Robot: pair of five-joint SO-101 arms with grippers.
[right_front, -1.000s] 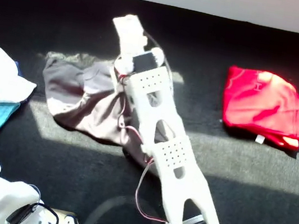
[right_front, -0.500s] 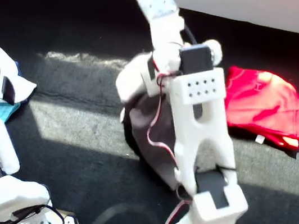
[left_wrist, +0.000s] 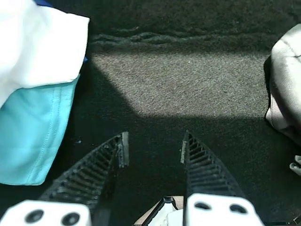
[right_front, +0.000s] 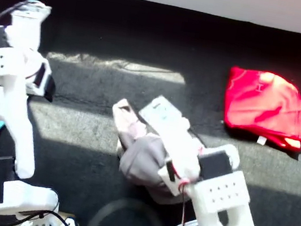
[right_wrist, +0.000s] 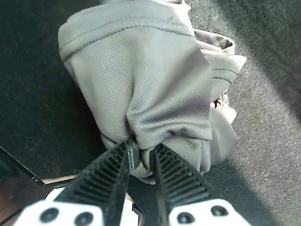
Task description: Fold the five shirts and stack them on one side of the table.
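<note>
In the high view, the right part of the gray shirt (right_front: 139, 158) is covered by the right arm (right_front: 216, 184), whose base is cut off by the near edge. The tips of the right claw (right_wrist: 142, 153) are concealed there under the arm's wrist. The white shirt (left_wrist: 33, 42) and the teal shirt (left_wrist: 35, 127) at the left are largely hidden behind the left arm (right_front: 3, 107) in the high view. In the left wrist view they are cut off by the picture's edge, as is the gray shirt. In the right wrist view, the cloth pinched by the right claw is visible at its finger tips. The number of layers in the red shirt (right_front: 266, 105) cannot be told.
</note>
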